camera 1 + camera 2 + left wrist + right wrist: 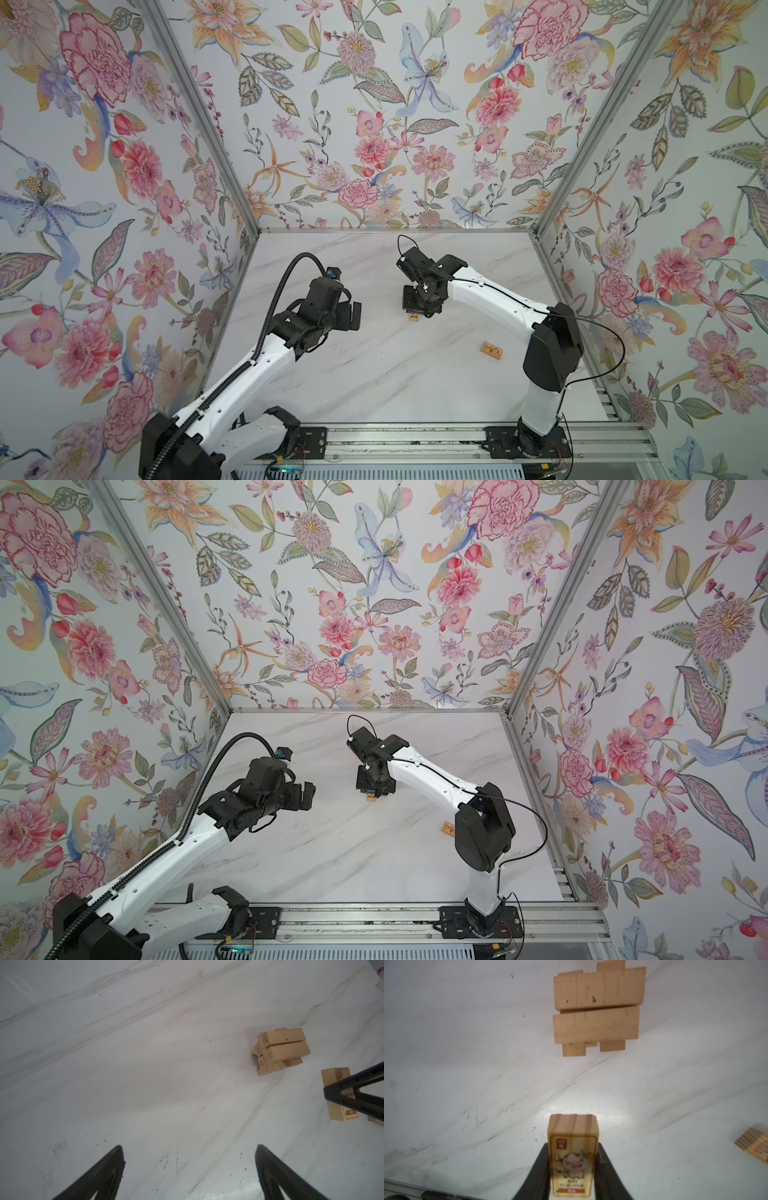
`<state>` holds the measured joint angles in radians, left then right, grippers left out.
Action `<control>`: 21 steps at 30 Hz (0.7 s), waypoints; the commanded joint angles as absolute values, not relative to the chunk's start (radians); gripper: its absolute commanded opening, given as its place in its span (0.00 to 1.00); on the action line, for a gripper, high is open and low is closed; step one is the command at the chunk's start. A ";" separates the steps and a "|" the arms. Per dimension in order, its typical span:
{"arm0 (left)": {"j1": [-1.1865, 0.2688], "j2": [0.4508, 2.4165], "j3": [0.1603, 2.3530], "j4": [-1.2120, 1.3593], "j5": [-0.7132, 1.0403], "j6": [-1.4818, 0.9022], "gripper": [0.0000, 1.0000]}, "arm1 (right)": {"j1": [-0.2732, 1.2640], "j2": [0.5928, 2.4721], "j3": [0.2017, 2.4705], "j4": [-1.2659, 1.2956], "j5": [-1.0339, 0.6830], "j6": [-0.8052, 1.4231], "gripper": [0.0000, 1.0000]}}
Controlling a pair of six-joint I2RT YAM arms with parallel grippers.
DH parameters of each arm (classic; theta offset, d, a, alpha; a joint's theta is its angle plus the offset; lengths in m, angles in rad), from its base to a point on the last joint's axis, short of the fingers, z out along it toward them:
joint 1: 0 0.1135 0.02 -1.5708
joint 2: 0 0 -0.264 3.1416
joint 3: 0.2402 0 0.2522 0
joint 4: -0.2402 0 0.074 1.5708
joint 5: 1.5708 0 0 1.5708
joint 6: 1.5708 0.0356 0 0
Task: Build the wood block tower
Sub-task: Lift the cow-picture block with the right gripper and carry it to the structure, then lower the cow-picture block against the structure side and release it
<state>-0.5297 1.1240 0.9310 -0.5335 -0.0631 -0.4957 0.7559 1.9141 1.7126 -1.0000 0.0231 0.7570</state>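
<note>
**Q:** What do we record for the end effectors?

**A:** The right gripper (573, 1148) is clamped narrowly on a printed block (573, 1159), with one jaw on each long side. Its wrist view shows a cartoon cow on the block's face. The left gripper (189, 1147) stands wide apart with nothing between its jaws, above bare table (145, 1084).

**Q:** Where is the tower?

**A:** The tower (598, 1007) stands on the table ahead of the held block and clear of it. Its top layer is two bricks side by side, and crossed bricks show beneath them. The left wrist view shows the tower (280, 1049) from the side, including stamped numbers on the brick ends that the right wrist view does not show.

**Q:** What do the top views add?

**A:** They place the right gripper (417, 309) at mid-table and the left gripper (353, 316) just to its left. We cannot make out the tower there. Only a small orange-brown piece (413, 318) shows at the right gripper's near edge. A loose block (491, 349) lies flat nearer and to the right, and the right arm partly covers it (448, 828) in a top view.

**Q:** Does the held block touch the table?

**A:** No, it hangs clear of it.
</note>
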 commanded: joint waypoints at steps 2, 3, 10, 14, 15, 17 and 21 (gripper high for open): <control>-0.510 1.186 1.004 -0.488 -0.038 -0.450 0.99 | 0.710 2.010 1.849 -1.090 0.009 0.642 0.21; -0.506 1.203 1.017 -0.486 -0.034 -0.445 0.99 | 0.699 2.039 1.884 -1.102 0.007 0.629 0.21; -0.460 1.292 1.094 -0.476 -0.007 -0.418 0.99 | 0.655 2.179 2.101 -1.173 -0.003 0.575 0.22; -0.430 1.327 1.126 -0.474 0.012 -0.404 0.99 | 0.655 2.232 2.170 -1.199 -0.014 0.566 0.22; -0.423 1.336 1.132 -0.474 0.017 -0.401 0.99 | 0.653 2.241 2.181 -1.205 -0.015 0.567 0.22; -0.412 1.346 1.142 -0.473 0.026 -0.396 0.99 | 0.654 2.254 2.190 -1.209 -0.020 0.568 0.22; -0.392 1.366 1.152 -0.470 0.041 -0.387 0.99 | 0.654 2.263 2.194 -1.213 -0.020 0.574 0.22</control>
